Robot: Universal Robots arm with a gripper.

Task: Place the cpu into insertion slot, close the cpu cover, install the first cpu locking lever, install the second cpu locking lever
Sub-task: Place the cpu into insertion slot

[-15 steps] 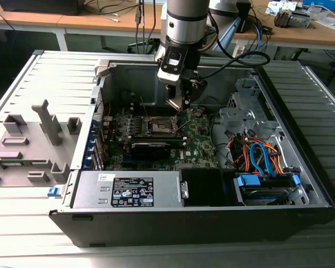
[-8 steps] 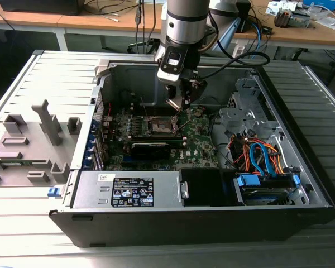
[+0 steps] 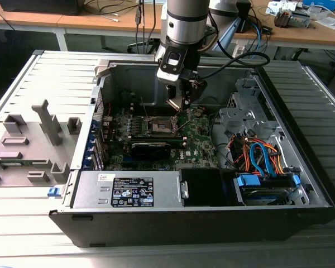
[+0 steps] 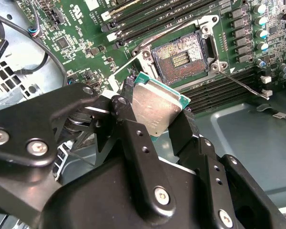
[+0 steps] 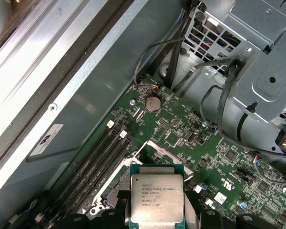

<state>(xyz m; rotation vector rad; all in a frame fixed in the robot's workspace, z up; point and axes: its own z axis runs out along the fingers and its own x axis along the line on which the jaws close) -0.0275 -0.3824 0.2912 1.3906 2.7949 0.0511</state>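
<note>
The gripper (image 3: 180,102) clasps the cpu (image 5: 156,198) by its edges. Both hang over the motherboard (image 4: 74,26), near the open slot (image 4: 179,57).

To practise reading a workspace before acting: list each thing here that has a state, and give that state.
Gripper: shut on the chip.
Chip: held up, not yet in the slot.
Slot: empty, contacts bare.
Locking lever: appears unlatched, swung out.
Computer case: side open.
</note>
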